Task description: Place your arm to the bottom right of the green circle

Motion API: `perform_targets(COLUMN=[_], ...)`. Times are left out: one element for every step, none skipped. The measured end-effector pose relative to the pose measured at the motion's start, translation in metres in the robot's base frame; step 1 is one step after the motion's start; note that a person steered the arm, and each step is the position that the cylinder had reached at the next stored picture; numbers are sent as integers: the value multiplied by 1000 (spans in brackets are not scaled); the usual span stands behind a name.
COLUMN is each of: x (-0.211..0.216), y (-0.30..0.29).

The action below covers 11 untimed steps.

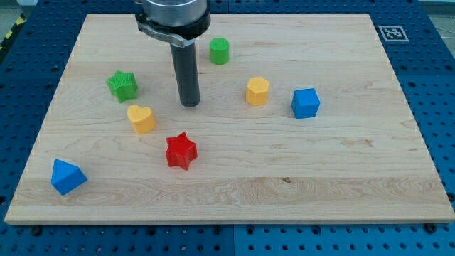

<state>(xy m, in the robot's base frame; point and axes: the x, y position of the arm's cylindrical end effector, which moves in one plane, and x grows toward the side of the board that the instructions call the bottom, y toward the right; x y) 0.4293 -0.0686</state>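
The green circle [219, 51] is a short green cylinder standing near the view's top, a little left of centre. My tip [190, 104] rests on the board below and to the left of the green circle, about a rod's width apart from it. The dark rod rises from the tip to the arm's metal head at the view's top. My tip touches no block.
A green star [122, 85] and a yellow heart [141, 119] lie left of my tip. A red star [180, 151] lies below it. A yellow hexagon [257, 91] and a blue cube [306, 103] lie to its right. A blue triangle block [67, 177] sits at bottom left.
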Motion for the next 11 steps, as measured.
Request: perform_targets(x=[-2,-26,-55,-82,-96,-96,-96,-96,-95,-91,-90], y=[-10,-19,-23,-23,-25,-40,-58,-70,-70,-62,-48])
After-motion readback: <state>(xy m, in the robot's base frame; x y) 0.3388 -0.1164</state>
